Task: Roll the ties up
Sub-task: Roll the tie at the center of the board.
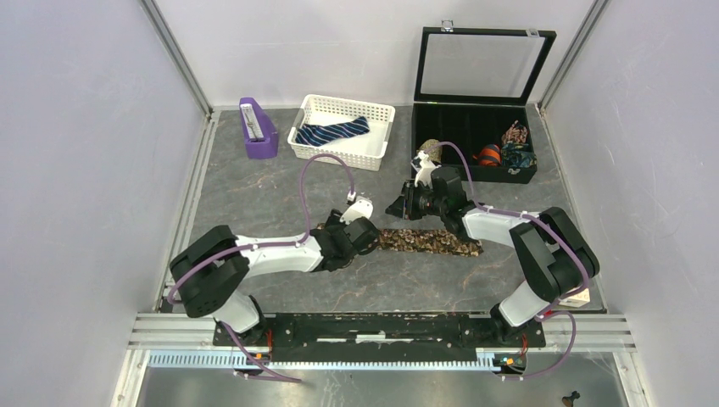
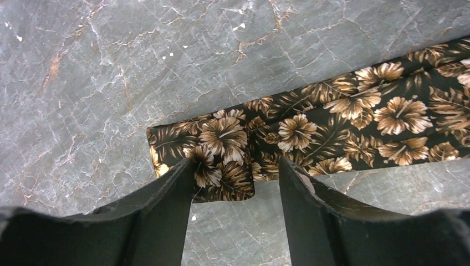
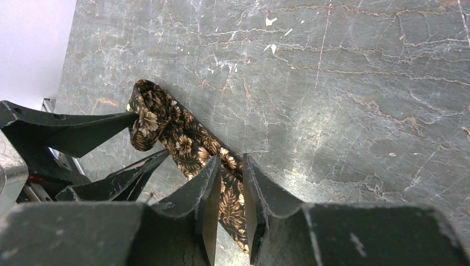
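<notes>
The brown-and-tan floral tie (image 1: 432, 242) lies flat across the middle of the table. Its left end (image 2: 221, 147) is folded over once. My left gripper (image 2: 235, 166) is open, its fingertips touching the near edge of that folded end; it also shows in the top view (image 1: 352, 239). My right gripper (image 3: 231, 163) hangs just behind the tie's middle (image 3: 191, 141), jaws a narrow gap apart, with the tie showing through the gap and nothing clamped; it also shows in the top view (image 1: 405, 206). The navy striped tie (image 1: 335, 131) lies in the white basket (image 1: 377, 110).
A black box (image 1: 462, 127) with its lid up stands at the back right and holds rolled ties (image 1: 500, 153). A purple holder (image 1: 257, 127) stands at the back left. White walls close in both sides. The left gripper's fingers (image 3: 83, 127) show in the right wrist view.
</notes>
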